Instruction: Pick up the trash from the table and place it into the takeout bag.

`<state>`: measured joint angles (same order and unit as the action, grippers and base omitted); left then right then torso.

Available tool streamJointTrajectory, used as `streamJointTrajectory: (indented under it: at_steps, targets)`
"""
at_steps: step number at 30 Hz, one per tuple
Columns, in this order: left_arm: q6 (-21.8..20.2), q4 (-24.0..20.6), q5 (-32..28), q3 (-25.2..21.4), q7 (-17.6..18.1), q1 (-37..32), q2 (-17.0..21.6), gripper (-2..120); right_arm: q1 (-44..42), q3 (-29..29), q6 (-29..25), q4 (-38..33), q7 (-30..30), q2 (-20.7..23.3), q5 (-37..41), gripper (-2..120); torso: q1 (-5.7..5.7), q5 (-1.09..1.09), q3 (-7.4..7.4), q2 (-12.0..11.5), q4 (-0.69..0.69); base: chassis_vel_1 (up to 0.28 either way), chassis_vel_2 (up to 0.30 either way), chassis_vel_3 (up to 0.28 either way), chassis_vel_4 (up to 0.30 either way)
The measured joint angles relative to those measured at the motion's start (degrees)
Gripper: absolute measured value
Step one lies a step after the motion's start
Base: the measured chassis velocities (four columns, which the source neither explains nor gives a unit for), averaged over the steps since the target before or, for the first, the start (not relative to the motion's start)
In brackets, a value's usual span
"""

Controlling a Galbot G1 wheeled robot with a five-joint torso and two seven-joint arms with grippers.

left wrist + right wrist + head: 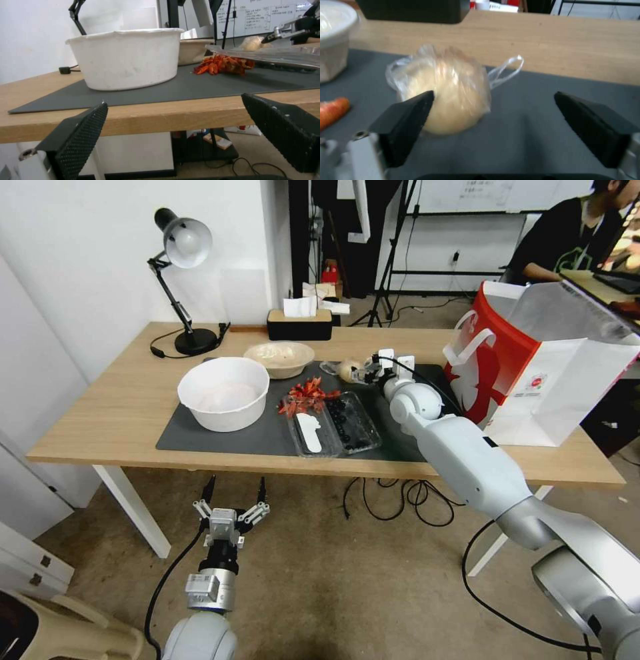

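A clear bag with a beige lump [347, 369] [443, 87] lies at the back of the dark mat [267, 437] on the table [120, 413]. My right gripper [365, 373] [493, 105] is right at it, open, with the lump close against one finger [406, 117] and partly between the two. A shallow beige bowl [279, 359] [193, 51] and a heap of red scraps [307, 397] [223, 65] also lie on the mat. The red-and-white takeout bag [533, 373] stands open at the table's right end. My left gripper [233, 493] [173, 107] is held open in front of the table's front edge.
A large deep white bowl [223, 393] [126, 60] and a clear tray of black berries [333, 423] sit on the mat. A black desk lamp [187, 280] and a tissue box [300, 321] stand at the back. Cables lie on the floor under the table.
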<state>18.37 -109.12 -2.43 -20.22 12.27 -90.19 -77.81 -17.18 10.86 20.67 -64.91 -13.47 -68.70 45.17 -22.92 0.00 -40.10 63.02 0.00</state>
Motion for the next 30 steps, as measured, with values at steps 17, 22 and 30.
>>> streamJointTrajectory:
  at_steps: [17,22,30]
  targets:
    - [-0.1,0.5,-0.3,0.1,0.0,0.6,0.0,100,0.4,0.0,-0.5,4.8,3.3,-2.0,-2.7,44,0.0,0.0,0.0,0.0,0.01,0.0,0.0,0.0,0.0]
    - [-0.1,0.7,-0.4,0.0,0.0,0.8,0.0,100,0.6,0.0,-1.3,5.4,3.9,-2.1,-3.3,27,0.0,0.0,0.0,0.0,0.0,0.0,0.0,0.0,0.0]
    - [0.0,1.1,-0.4,0.3,0.1,1.1,-0.2,100,1.1,-0.5,-2.0,5.5,4.5,-1.9,-3.5,0,0.0,0.0,0.0,0.0,0.0,0.0,0.0,0.0,0.0]
